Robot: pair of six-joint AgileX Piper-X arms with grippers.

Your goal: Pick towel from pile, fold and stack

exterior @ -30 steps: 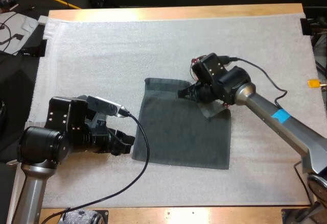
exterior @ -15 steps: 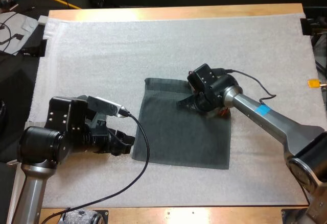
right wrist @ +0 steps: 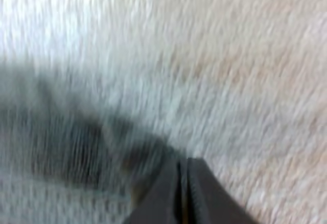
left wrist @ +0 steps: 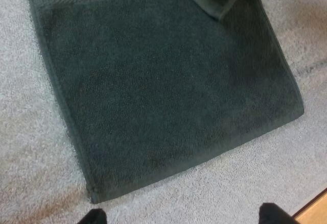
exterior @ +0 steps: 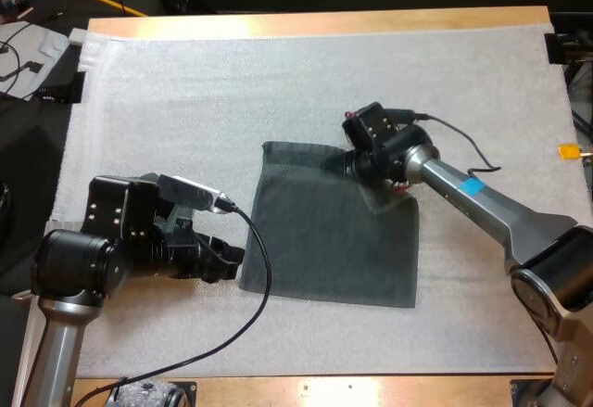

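Bare mat (exterior: 185, 82) lies wide across the upper frame and down the right side. The table (exterior: 315, 22) shows as a wood strip along the top and bottom edges.

One towel (exterior: 324, 240), spread flat just below mid-frame. It is close to square, so no clear long axis. Its hemmed band is at the top and its sides run up-down with a slight lean. The folded corner (exterior: 389, 198) at upper right is turned back onto the cloth.

Right gripper (exterior: 352, 161): at the towel's top edge, just beside that corner. Fingers pressed together, nothing seen between them.

Left gripper (exterior: 232, 257): beside the towel's lower left edge, apart from it. Fingers spread wide and clear of the cloth.
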